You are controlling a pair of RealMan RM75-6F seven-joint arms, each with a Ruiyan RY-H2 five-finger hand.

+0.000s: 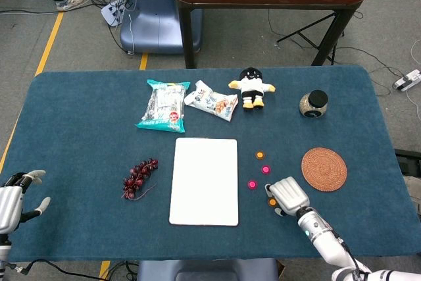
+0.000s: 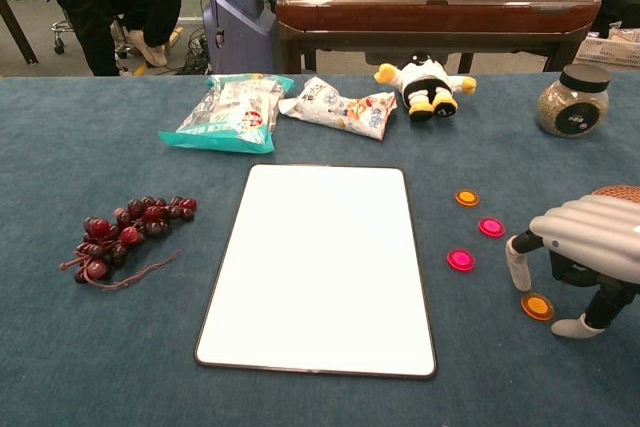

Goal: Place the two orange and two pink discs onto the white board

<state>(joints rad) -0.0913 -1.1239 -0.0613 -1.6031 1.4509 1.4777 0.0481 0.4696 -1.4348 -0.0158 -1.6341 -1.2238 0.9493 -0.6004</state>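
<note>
The white board (image 1: 204,181) (image 2: 322,263) lies flat mid-table. To its right sit four small discs: an orange one (image 1: 260,155) (image 2: 467,198), a pink one (image 1: 266,170) (image 2: 491,227), a second pink one (image 1: 252,185) (image 2: 460,260), and a second orange one (image 1: 272,201) (image 2: 537,306). My right hand (image 1: 289,195) (image 2: 583,257) hovers over that near orange disc, fingers arched downward and apart on either side of it, holding nothing. My left hand (image 1: 14,199) hangs open above the table's left edge, far from the discs.
A bunch of dark red grapes (image 1: 138,177) lies left of the board. Two snack bags (image 1: 164,104) (image 1: 210,100), a plush penguin (image 1: 250,87) and a lidded jar (image 1: 314,104) line the far side. A woven coaster (image 1: 323,168) sits right of the discs.
</note>
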